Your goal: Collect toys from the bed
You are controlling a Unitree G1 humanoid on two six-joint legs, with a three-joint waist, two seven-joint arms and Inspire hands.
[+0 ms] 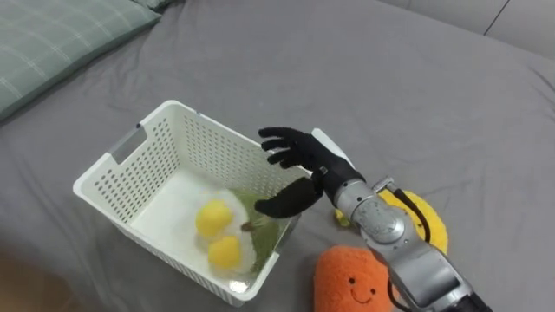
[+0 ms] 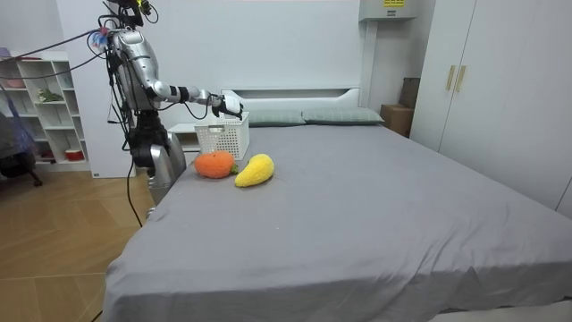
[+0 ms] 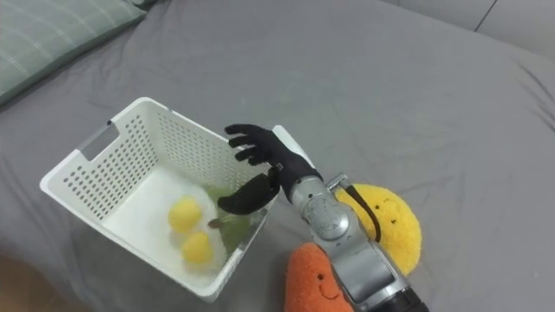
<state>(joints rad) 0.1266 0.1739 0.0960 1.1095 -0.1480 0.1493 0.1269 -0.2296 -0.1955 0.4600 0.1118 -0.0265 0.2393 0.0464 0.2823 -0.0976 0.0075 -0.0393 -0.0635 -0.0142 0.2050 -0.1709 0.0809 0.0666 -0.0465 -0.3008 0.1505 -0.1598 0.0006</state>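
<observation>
A white slotted basket (image 1: 113, 165) sits on the grey bed (image 1: 390, 78). Inside it lies a blurred soft toy (image 1: 218, 234), white with two yellow rounds and a green bit. My right hand (image 1: 303, 156) hovers open over the basket's right rim, fingers spread, holding nothing. An orange plush (image 1: 347, 277) with a smiling face lies to the right of the basket, and a yellow plush (image 1: 429, 221) sits just behind it, partly hidden by my forearm. In the room view I stand at the bed's side with that arm stretched over the basket (image 2: 222, 139), beside the orange plush (image 2: 214, 165) and yellow plush (image 2: 255, 170).
A green checked pillow (image 1: 52, 43) lies at the far left of the bed. In the room view there are pillows (image 2: 344, 115) at the headboard, a white shelf unit (image 2: 40, 107) behind me and wardrobes (image 2: 500, 80) on the room view's right.
</observation>
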